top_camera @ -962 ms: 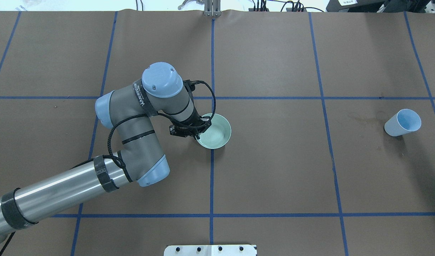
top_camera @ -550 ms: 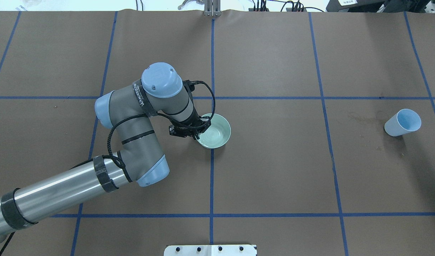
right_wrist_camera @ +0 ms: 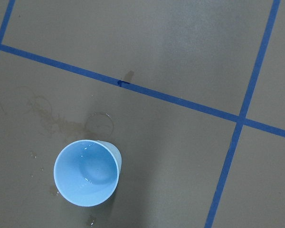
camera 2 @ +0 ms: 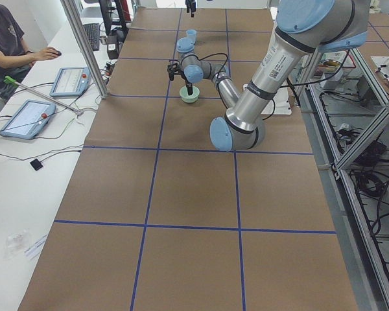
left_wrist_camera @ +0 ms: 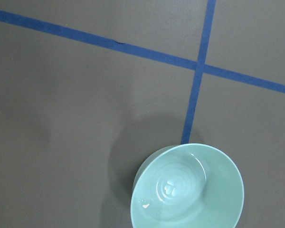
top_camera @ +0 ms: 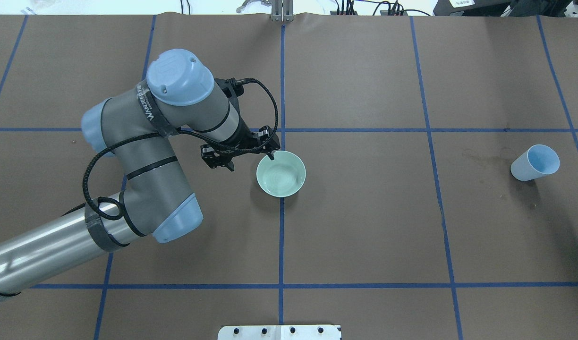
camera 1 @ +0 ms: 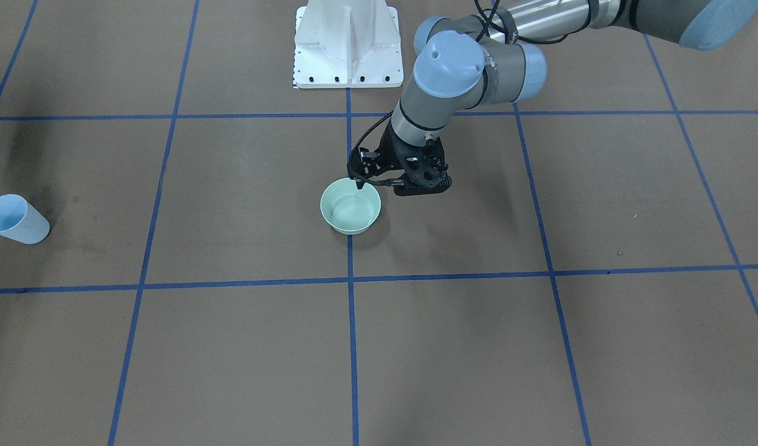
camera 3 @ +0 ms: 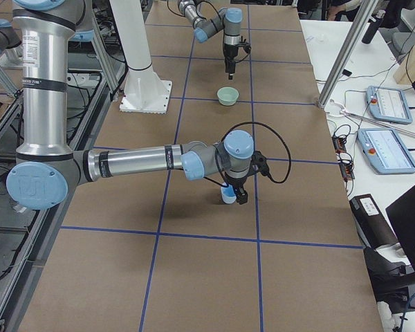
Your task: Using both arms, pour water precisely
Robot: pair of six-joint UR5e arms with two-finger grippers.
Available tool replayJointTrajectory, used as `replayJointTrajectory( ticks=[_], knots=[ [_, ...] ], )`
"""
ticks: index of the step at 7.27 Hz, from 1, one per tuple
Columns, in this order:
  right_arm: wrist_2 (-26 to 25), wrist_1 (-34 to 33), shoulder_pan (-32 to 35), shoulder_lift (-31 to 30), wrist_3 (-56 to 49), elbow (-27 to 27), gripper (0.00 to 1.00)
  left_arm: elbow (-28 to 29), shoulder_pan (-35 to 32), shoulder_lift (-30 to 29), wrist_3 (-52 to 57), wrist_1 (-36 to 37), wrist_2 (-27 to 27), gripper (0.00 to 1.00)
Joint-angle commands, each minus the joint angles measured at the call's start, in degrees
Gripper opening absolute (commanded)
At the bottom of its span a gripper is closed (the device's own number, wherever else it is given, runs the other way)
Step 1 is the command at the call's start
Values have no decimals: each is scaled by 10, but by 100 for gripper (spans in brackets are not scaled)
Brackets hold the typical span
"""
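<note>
Bright, even light from above, with no hard-edged shadows; the bowl (top_camera: 281,173) casts a faint, soft shadow toward its lower left in the overhead view, and a wider, blurred one on its left in the left wrist view; small white glints sit inside the bowl; down-left of the bowl, pale glare streaks the steel tube of the left arm (top_camera: 34,257); past the far edge of the table (top_camera: 364,236), above the bowl, the background is washed out white; focus is sharp in every view.

Robot lab (gridded table (top_camera: 364,226), control tablets (camera 3: 387,104))
</note>
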Motion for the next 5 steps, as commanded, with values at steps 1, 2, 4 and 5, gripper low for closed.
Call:
replayJointTrajectory(
  ticks=[1,2,4,5],
  knots=[
    [9,186,-67,-40,44,-1,100,-22,-3,6,0,19,1,100],
    [-20,332,-83,-97,66,-2,99,-21,-4,6,2,19,1,100],
    [-44,385,-84,-117,105,-3,99,-20,-4,6,3,19,3,100],
    [-104,435,-84,-138,106,-4,99,-22,-4,5,1,19,3,100]
  ],
)
